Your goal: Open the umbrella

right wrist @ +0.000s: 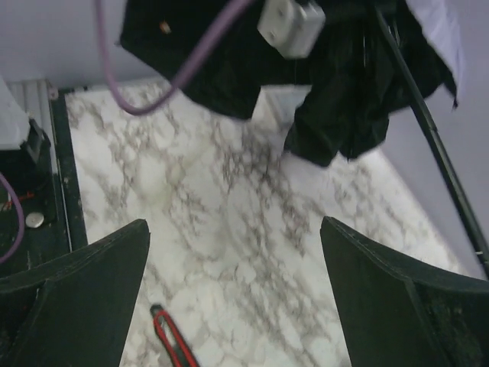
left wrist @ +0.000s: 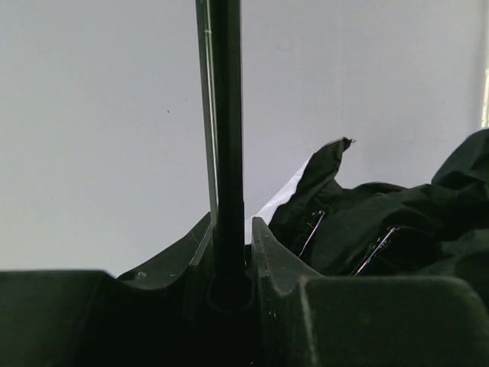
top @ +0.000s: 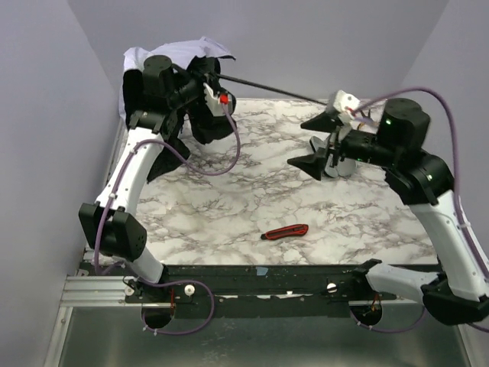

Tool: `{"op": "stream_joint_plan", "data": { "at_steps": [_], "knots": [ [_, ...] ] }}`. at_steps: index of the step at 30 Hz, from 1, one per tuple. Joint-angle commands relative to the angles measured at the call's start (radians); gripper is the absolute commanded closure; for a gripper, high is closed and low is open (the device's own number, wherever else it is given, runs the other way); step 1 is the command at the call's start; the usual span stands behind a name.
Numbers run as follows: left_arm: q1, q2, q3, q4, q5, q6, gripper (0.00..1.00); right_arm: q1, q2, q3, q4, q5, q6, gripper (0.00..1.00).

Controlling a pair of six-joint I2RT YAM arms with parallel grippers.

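The left wrist view shows the left gripper clamped on the shaft of the umbrella, far left. The right gripper gapes empty. The left arm hides much of the crumpled canopy.

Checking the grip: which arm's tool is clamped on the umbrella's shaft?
The left tool, shut on the thin black shaft of the black and pale lilac folding umbrella; the right tool gapes empty.

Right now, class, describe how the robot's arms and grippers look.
The left arm and right arm have white links, black joint housings and looping lilac cables. The left gripper and right gripper have matte black, wedge-shaped fingers.
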Motion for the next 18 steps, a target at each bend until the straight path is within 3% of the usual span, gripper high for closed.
{"op": "stream_joint_plan", "data": {
  "at_steps": [1, 5, 8, 10, 12, 14, 18],
  "knots": [
    [-0.005, 0.114, 0.157, 0.007, -0.138, -0.226, 1.0, -0.002, -0.092, -0.09, 0.418, -0.121, 0.114, 0.04],
    [-0.01, 0.219, 0.346, -0.027, -0.237, -0.495, 1.0, -0.003, -0.052, -0.03, 0.46, -0.183, 0.184, 0.06],
    [0.015, 0.336, 0.701, -0.157, -0.261, -0.866, 1.0, -0.003, -0.064, -0.081, 0.427, -0.162, 0.192, 0.09],
    [0.048, 0.387, 0.894, -0.204, -0.181, -1.169, 1.0, -0.003, -0.074, -0.134, 0.405, -0.102, 0.218, 0.11],
    [0.068, 0.343, 0.86, -0.145, -0.037, -1.414, 1.0, -0.003, -0.07, -0.155, 0.4, -0.029, 0.272, 0.12],
    [0.058, 0.241, 0.659, -0.002, 0.053, -1.57, 1.0, -0.002, -0.052, -0.142, 0.405, 0.017, 0.311, 0.12],
    [-0.01, 0.098, 0.34, 0.093, 0.142, -1.655, 1.0, -0.004, -0.002, -0.076, 0.446, 0.083, 0.383, 0.13]
  ]
}}
